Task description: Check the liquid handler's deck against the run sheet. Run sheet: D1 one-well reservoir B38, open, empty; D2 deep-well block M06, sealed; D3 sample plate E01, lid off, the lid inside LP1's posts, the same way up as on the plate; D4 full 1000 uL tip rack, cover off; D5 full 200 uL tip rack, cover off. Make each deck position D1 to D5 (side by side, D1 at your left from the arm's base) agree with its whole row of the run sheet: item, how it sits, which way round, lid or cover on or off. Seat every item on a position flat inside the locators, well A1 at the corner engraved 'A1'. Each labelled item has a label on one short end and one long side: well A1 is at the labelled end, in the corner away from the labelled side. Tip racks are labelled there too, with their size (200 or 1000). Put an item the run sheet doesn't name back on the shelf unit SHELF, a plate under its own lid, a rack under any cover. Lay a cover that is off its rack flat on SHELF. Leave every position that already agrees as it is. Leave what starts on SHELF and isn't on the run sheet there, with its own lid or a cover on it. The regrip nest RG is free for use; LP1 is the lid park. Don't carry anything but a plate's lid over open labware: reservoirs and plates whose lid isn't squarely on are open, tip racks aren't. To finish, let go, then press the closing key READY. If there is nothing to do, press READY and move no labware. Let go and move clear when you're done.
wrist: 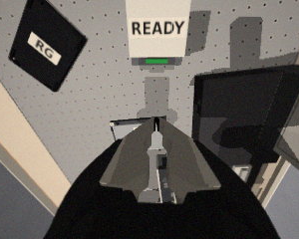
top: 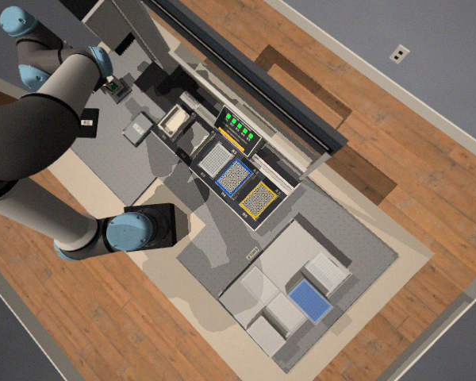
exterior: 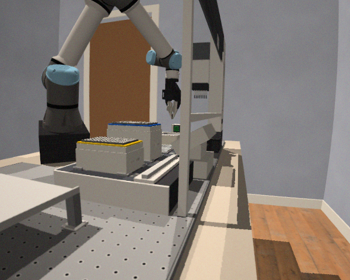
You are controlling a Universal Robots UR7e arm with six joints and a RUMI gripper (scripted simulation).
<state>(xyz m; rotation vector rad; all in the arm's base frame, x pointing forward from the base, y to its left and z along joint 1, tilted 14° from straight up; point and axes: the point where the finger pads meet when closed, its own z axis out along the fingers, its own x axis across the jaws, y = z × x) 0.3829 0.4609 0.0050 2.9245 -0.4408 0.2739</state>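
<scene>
My gripper [exterior: 172, 114] is shut and empty, hanging above the READY key [exterior: 176, 128]. In the wrist view the fingertips point down near the key's green strip [wrist: 155, 61] and its READY label [wrist: 156, 28]. On the deck, the open reservoir [top: 174, 121] sits at the left end, then a dark sealed block [top: 193, 139], the uncovered sample plate [top: 216, 159], the blue-rimmed tip rack [top: 233, 176] and the yellow-rimmed tip rack [top: 257, 199]. A lid lies on the lid park [top: 137, 128].
The black RG nest [wrist: 47, 44] lies left of the key. The gantry frame [exterior: 185, 105] stands close beside my gripper. The shelf unit [top: 287, 286] holds a blue cover [top: 309, 300], a white plate [top: 325, 273] and several pale covers.
</scene>
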